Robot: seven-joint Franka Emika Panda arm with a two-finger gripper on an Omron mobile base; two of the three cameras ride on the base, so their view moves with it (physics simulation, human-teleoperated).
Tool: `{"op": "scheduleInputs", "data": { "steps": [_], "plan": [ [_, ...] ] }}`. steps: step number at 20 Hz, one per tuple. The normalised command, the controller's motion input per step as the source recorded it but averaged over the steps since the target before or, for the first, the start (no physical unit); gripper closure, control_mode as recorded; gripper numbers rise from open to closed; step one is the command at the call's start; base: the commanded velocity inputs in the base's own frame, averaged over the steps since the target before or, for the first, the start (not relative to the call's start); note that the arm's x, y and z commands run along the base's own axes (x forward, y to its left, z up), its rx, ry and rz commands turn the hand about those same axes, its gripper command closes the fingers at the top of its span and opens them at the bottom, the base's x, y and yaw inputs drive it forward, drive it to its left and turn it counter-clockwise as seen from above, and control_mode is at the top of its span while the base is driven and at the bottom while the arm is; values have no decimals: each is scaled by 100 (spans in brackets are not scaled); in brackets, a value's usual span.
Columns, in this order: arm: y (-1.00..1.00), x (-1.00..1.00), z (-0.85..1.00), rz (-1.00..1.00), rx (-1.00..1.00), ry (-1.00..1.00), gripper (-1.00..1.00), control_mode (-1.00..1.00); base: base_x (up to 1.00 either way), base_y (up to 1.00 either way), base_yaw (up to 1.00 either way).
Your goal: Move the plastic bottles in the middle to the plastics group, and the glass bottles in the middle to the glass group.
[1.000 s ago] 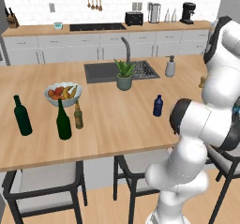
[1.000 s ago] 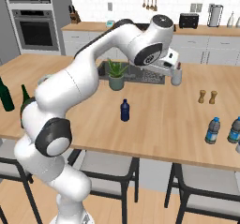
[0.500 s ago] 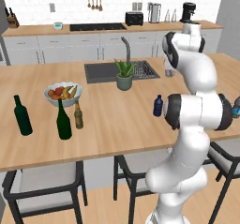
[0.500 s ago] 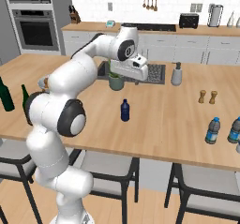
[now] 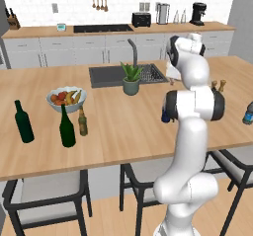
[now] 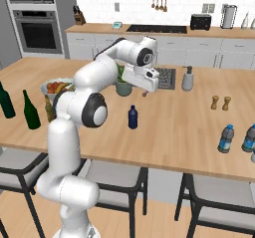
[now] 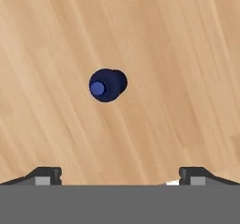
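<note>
Hand view looks straight down on the small, squat dark-blue plastic bottle [image 7: 107, 85], cap up, standing on the wooden table [image 7: 178, 54] below and a little ahead of the hand [image 7: 119, 175]. Its long axis is upright, pointing nearly at the camera, so I judge the coming move to be mostly a descent with a slight push forward to bring the fingers either side of the body. The fingers [image 7: 44, 175] are spread fully apart and carry nothing.

Going left to right in the right base view: well off to the hand's left stand two tall dark green glass wine bottles [image 6: 31, 110], with what seems to be the slim amber-brown glass bottle [image 6: 48, 109] just beside them, though it is half hidden by the arm there. Next comes the hand [image 6: 145, 93], hanging above the table with the blue bottle [image 6: 132, 117] below it and slightly nearer the stools. Far to the hand's right, near the table's edge, wait the pale bluish see-through plastic bottles [image 6: 225, 139], where the blue one belongs; that carry will be a long one.
</note>
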Motion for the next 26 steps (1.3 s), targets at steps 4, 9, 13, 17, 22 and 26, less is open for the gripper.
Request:
{"op": "scheduleInputs", "data": {
  "steps": [4,9,13,17,22,26],
  "plan": [
    [44,25,-6,0,-26,8,-100,-100,0,0,0],
    [2,0,-16,0,1,-4,-100,-100,0,0,0],
    [4,22,-41,5,4,-13,-100,-100,0,0,0],
    [10,-17,-26,10,0,-4,-100,-100,0,0,0],
    [5,-4,0,7,0,-4,-100,-100,0,0,0],
    [4,-5,-25,8,-9,-2,-100,-100,0,0,0]
  ]
}}
